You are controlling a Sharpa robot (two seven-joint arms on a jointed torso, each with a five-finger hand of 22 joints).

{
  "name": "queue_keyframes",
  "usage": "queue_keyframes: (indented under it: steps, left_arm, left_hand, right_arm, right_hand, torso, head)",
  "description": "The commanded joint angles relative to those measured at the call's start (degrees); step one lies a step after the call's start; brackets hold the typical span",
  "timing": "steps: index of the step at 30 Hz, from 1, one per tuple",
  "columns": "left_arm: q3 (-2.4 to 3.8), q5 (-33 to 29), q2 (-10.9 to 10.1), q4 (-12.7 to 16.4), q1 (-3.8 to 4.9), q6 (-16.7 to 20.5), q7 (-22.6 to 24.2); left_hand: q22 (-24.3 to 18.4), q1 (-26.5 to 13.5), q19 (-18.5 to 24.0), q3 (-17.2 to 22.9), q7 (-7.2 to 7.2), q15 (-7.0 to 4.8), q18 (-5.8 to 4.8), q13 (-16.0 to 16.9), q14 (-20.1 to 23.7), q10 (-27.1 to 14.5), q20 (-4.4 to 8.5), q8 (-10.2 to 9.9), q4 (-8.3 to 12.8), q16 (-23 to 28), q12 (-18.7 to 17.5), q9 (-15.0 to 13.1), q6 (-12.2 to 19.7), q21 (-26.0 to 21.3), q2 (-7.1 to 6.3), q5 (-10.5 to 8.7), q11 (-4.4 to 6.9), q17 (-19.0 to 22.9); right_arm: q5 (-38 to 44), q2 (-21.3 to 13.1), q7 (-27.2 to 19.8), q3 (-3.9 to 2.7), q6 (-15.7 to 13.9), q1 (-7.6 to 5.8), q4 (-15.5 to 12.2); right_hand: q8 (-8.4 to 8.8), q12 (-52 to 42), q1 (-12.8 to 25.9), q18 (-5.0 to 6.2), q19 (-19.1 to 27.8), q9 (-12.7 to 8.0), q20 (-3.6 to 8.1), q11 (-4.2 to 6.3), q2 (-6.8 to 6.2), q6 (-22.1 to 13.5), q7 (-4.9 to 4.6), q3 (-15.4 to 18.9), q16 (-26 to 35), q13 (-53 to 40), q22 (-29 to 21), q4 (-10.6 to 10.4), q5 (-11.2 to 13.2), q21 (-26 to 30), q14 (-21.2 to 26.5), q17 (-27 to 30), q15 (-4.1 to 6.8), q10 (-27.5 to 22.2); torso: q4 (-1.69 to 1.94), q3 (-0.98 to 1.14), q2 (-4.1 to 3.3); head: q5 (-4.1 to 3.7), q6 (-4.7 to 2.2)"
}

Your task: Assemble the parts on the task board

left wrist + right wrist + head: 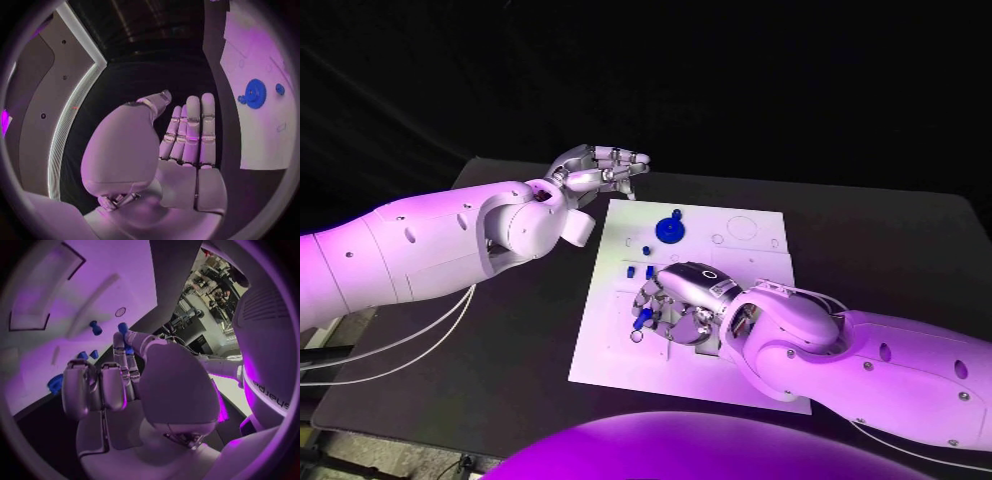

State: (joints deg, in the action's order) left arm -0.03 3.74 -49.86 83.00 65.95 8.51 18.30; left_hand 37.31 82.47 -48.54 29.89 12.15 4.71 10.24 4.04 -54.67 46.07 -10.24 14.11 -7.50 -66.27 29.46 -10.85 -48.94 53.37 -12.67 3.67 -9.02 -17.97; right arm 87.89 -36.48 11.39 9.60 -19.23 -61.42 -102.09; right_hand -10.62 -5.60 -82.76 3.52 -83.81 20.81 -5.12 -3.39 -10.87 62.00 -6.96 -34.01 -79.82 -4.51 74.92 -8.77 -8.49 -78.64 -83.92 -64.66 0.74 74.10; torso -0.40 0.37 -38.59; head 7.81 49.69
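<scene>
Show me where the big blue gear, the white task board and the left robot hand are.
big blue gear [671,230], head view, on its round face.
white task board [754,255], head view, on a bare patch at its far right.
left robot hand [600,170], head view, on the middle of the hand.

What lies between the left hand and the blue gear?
Only bare white task board separates the left hand from the blue gear, per the head view.

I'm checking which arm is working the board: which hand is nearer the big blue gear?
Left. The left hand hovers just beyond the task board's far corner, a little from the blue gear; the right hand is over the board's near half, slightly farther.
</scene>
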Motion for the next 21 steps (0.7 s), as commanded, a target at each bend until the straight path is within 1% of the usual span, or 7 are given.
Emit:
queue_keyframes:
  steps: [1, 12, 21]
  left_arm:
    - [0.03, 0.1, 0.1, 0.1, 0.06, -1.1, 0.2]
    - [0.03, 0.1, 0.1, 0.1, 0.06, -1.1, 0.2]
    - [0.03, 0.2, 0.1, 0.1, 0.06, -1.1, 0.2]
  left_hand:
    - [-0.1, -0.3, -0.3, -0.4, 0.07, 0.11, 0.3, 0.0, 0.5, -0.3, -0.11, 0.2, -0.1, 0.1, 0.2, -0.1, 0.3, -0.2, 0.09, 0.05, 0.03, 0.1]
    - [-0.1, -0.3, -0.3, -0.4, 0.07, 0.11, 0.3, 0.0, 0.5, -0.3, -0.11, 0.2, -0.1, 0.1, 0.2, -0.1, 0.3, -0.2, 0.09, 0.05, 0.03, 0.1]
    - [-0.1, -0.3, -0.3, -0.4, 0.07, 0.11, 0.3, 0.0, 0.5, -0.3, -0.11, 0.2, -0.1, 0.1, 0.2, -0.1, 0.3, -0.2, 0.09, 0.05, 0.03, 0.1]
  right_arm:
    - [1.6, 0.4, -0.8, 0.02, 2.0, 0.32, 0.5]
    - [1.9, 1.1, -0.7, 0.12, 3.1, 0.86, 1.1]
    - [2.2, 1.3, -0.4, 0.16, 4.4, 0.98, 1.3]
  right_hand:
    - [-2.17, 0.2, 0.7, -0.72, -0.1, 5.0, 0.09, 0.09, 0.04, 0.0, -0.15, -0.4, -0.1, 0.0, 9.3, 0.0, -0.4, 0.2, -1.2, 0.1, 0.28, -0.2]
    - [-2.24, 0.3, 0.9, -0.71, 0.0, 5.1, 0.07, 0.06, 0.07, -0.1, -0.16, -0.5, -0.1, 0.0, 9.3, 0.1, -0.4, 0.3, -1.3, 0.0, 0.27, -0.1]
    - [-2.29, 0.3, 1.0, -0.73, -0.1, 5.2, 0.07, 0.06, 0.08, -0.1, -0.17, -0.6, -0.1, -0.1, 9.3, 0.2, -0.4, 0.2, -1.3, 0.0, 0.26, -0.1]
  torso:
    - [0.0, 0.07, -0.02]
    - [0.02, 0.04, -0.01]
    - [0.01, 0.04, 0.0]
  head:
    - [0.1, 0.1]
    - [0.25, 0.31]
    - [0.27, 0.31]
